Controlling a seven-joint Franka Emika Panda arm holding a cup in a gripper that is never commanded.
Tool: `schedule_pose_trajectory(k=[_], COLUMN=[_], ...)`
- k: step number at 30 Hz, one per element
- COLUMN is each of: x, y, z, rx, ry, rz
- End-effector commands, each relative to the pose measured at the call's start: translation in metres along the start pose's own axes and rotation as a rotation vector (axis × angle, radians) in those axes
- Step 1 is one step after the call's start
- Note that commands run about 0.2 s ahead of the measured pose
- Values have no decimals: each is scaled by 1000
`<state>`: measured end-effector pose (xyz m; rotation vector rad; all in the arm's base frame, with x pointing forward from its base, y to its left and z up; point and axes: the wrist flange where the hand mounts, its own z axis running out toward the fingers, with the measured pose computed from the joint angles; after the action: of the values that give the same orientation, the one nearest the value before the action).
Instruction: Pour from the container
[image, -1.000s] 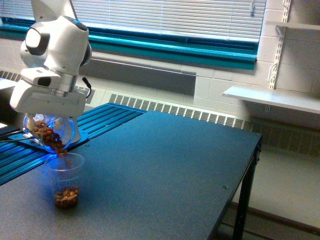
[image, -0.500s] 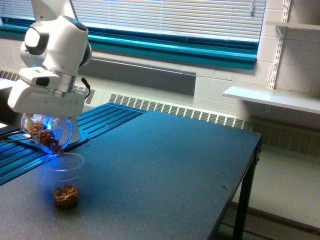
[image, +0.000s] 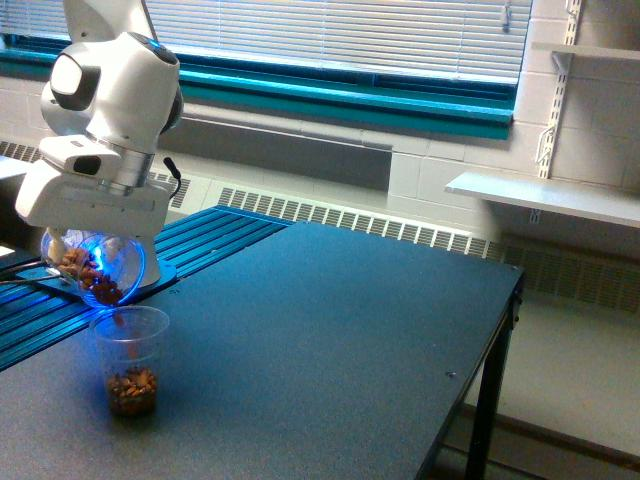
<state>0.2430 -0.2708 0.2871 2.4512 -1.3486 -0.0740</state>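
left side of frame: white arm descends from upper left corner, its gripper (image: 95, 262) clasped around the container (image: 100, 270), fingers mostly hidden behind the white hand housing. container sits mid-left, tilted with mouth angled down toward the lower right. brown nut-like pieces (image: 88, 268) crowd against its lower side. blue glow on its rim.

directly below the mouth, lower left: ribbed clear cup (image: 130, 360) standing upright on the dark table (image: 330, 330). layer of brown pieces in the cup's bottom. a few pieces in the air between container mouth and cup rim. container and cup not touching.

behind the arm, blue slatted surface (image: 210, 235). window blinds (image: 340, 35) across the top. white shelf (image: 545, 195) at right.
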Motion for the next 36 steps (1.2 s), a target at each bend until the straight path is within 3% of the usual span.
schedule_pose_trajectory(k=[1, 36], x=[3, 10], y=[-4, -23], z=[-1, 2], rx=[-11, -40], ry=[-5, -26], rz=[-24, -95])
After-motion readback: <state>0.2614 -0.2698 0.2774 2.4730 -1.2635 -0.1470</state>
